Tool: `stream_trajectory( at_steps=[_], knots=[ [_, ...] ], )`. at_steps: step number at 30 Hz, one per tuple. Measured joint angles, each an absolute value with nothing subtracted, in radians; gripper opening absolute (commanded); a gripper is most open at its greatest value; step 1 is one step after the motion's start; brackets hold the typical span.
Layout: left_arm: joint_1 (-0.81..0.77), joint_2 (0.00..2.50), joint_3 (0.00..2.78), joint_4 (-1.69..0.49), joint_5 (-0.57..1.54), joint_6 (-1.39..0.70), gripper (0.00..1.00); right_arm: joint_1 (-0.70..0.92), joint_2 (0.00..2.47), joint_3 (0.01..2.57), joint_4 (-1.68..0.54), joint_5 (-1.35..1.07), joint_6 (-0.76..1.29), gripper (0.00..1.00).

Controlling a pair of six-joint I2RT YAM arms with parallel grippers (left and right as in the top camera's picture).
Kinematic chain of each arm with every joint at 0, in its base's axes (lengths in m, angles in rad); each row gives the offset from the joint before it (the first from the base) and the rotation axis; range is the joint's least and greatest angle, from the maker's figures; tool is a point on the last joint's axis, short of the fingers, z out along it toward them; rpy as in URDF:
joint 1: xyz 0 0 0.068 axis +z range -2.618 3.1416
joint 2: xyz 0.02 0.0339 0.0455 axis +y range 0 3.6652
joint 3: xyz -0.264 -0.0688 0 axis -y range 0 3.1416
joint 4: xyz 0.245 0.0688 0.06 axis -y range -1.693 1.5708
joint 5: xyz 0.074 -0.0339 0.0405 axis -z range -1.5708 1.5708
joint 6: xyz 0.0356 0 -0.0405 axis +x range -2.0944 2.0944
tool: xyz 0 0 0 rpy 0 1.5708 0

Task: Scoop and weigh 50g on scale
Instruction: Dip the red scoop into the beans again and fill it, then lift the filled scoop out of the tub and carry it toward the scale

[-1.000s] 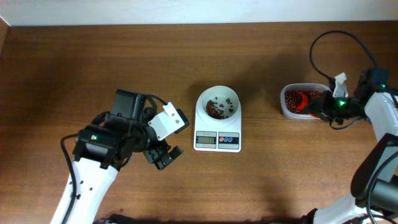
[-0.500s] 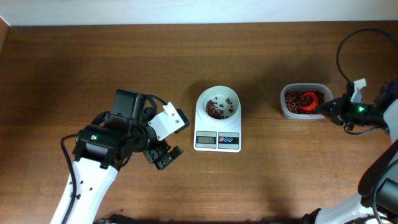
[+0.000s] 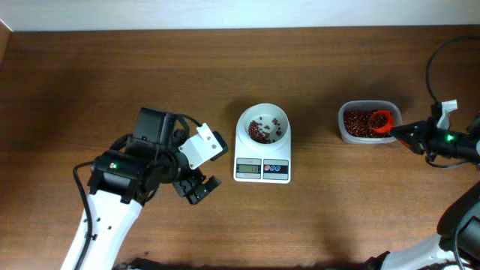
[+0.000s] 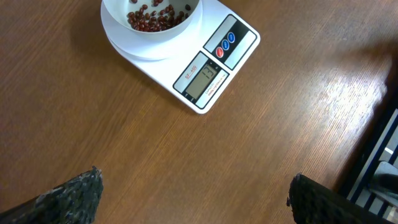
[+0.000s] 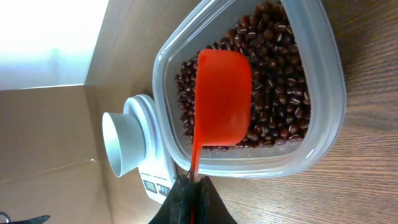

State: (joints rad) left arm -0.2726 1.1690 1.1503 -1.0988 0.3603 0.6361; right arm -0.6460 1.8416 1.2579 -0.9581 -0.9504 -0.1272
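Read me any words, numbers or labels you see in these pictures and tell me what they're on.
Display of the scale: digits show, too blurred to read.
Small print beside it: too small to read.
Buttons: no readable label.
Scoop and tub: no text.

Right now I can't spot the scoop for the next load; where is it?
The red scoop is at the overhead view's right, over the beans in the clear tub right of the scale, handle pinched by the right gripper.
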Motion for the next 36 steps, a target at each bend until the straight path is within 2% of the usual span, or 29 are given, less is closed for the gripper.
stream_trajectory(
  at_steps=[36],
  knots=[
    [-0.273, 1.169, 1.150, -1.099, 0.360, 0.636, 0.99, -0.659, 1.842, 1.258, -0.992, -1.242, -0.164, 0.04]
  ],
)
